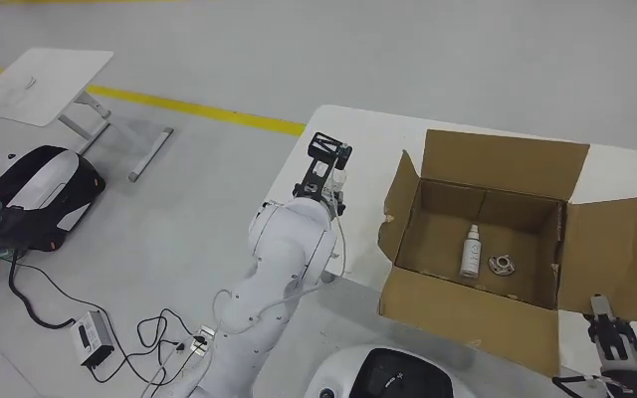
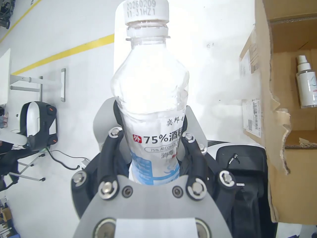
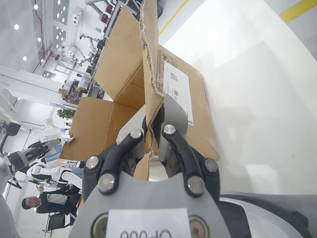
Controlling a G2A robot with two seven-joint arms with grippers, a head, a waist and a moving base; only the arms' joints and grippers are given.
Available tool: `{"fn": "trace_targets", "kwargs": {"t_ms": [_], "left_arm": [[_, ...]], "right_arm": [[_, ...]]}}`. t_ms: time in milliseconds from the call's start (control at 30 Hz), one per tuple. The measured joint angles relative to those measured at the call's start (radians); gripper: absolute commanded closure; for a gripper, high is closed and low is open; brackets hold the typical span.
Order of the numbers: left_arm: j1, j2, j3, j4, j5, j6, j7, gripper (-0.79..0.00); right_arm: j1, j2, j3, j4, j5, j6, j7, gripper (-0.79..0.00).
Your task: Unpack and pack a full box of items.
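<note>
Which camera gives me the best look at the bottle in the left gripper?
Left wrist view: the bottle is close, cap to label, in the left gripper. Top view shows a sliver; right wrist view, a small distant shape.

The bottle (image 2: 148,87) hides its lower end, apparently inside the left claw (image 2: 151,132)

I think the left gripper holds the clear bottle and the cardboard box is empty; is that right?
Not empty: the top view shows a spray bottle and a small round part in the cardboard box. The left gripper does hold the clear bottle.
</note>
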Motion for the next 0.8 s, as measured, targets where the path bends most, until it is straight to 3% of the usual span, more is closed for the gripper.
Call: {"fn": "trace_targets", "kwargs": {"t_ms": [533,700,800], "left_arm": [[0.007,0.000,0.002,0.004,-0.005,-0.007,0.010,0.000],[0.050,0.006,0.011,0.078,0.033,-0.074,0.087,0.000],[0.071,0.008,0.013,0.173,0.069,-0.080,0.125,0.000]], "right_arm": [[0.000,0.000,0.000,0.000,0.000,0.000,0.000,0.000],[0.000,0.000,0.000,0.000,0.000,0.000,0.000,0.000],[0.000,0.000,0.000,0.000,0.000,0.000,0.000,0.000]]}}
